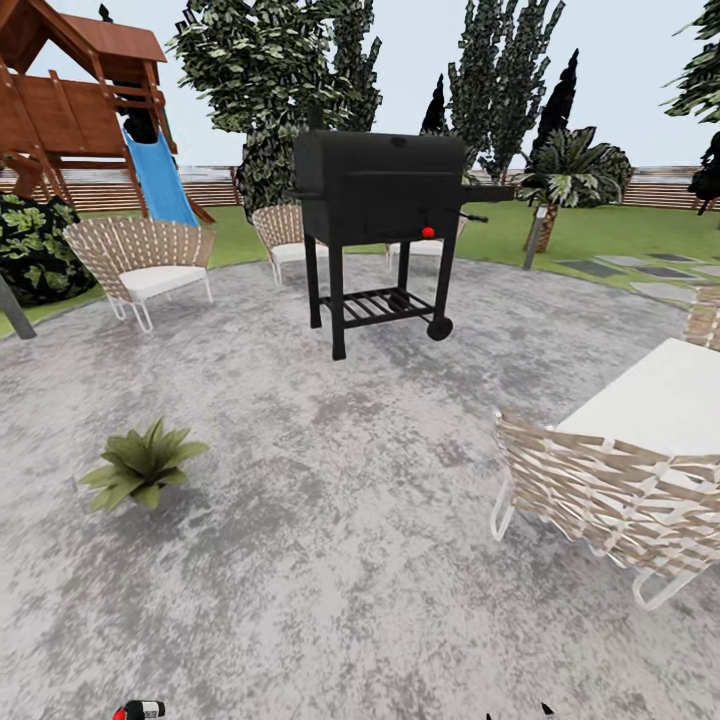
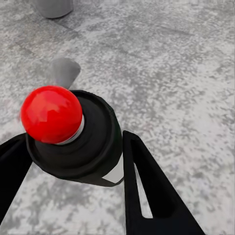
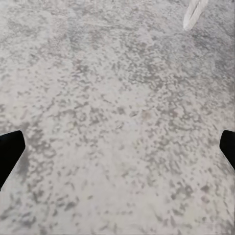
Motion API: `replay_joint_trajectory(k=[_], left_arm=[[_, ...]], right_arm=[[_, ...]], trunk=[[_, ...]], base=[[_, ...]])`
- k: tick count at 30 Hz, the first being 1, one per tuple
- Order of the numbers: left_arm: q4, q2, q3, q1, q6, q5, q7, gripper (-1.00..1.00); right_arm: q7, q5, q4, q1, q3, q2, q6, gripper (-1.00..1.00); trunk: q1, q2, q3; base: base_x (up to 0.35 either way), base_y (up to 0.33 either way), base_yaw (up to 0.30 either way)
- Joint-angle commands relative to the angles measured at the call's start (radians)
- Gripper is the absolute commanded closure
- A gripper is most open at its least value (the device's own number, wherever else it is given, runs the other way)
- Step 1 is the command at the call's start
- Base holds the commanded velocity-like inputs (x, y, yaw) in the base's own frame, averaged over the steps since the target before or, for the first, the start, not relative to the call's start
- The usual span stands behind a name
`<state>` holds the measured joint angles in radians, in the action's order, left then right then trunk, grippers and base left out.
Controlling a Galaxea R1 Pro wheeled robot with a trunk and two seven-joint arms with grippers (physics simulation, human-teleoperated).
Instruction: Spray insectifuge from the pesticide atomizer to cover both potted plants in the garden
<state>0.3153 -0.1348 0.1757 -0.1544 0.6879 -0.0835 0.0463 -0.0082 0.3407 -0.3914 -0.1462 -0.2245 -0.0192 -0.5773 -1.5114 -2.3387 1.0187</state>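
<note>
The pesticide atomizer [image 2: 78,142] is a dark bottle with a red round top and a white band, and my left gripper [image 2: 73,139] is shut on it, one black finger [image 2: 147,186] pressed on each side. Its red tip and white band [image 1: 140,710] peek in at the near edge of the head view. One potted plant [image 1: 143,465], a low olive-green rosette, sits on the grey patio [image 1: 330,520] ahead and to the left. The second plant is out of view. My right gripper [image 3: 120,142] hangs open over bare paving, its fingers far apart.
A black grill [image 1: 380,200] stands in the middle of the patio ahead. Wicker chairs sit at the back left [image 1: 145,255] and close on the right [image 1: 620,470]. A playset with a blue slide [image 1: 160,180], a shrub [image 1: 35,245], a palm [image 1: 570,175] and stepping stones [image 1: 640,270] lie beyond.
</note>
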Motion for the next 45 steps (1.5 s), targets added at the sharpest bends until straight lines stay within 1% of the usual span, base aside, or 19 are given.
replay_joint_trajectory(k=[1,7,25,33,45], left_arm=[[-0.001,0.0,-0.001,-0.001,0.003,-0.009,0.004,1.0],[-0.001,0.0,-0.001,-0.001,0.002,-0.009,0.004,1.0],[-0.001,0.0,-0.001,-0.001,0.004,-0.009,0.004,1.0],[-0.001,0.0,-0.001,-0.001,0.002,-0.007,0.004,1.0],[-0.002,0.007,-0.001,-0.001,0.003,-0.007,0.004,1.0]], right_arm=[[-0.002,0.01,0.0,-0.001,-0.008,0.001,-0.004,-1.0],[-0.005,0.009,0.0,0.0,-0.01,0.002,-0.004,-1.0],[-0.006,0.009,0.001,0.0,-0.01,0.002,-0.004,-1.0],[-0.006,0.009,0.002,-0.001,-0.01,0.002,-0.004,-1.0],[-0.006,0.009,0.002,0.0,-0.009,0.002,-0.004,-1.0]], trunk=[[0.0,0.0,0.001],[0.0,0.0,0.0],[0.0,0.0,-0.007],[0.0,0.0,-0.01],[0.0,0.0,-0.015]], base=[[0.337,0.005,0.0],[0.337,0.064,0.116],[0.334,0.08,0.269],[0.052,0.013,0.272],[0.0,0.0,0.272]])
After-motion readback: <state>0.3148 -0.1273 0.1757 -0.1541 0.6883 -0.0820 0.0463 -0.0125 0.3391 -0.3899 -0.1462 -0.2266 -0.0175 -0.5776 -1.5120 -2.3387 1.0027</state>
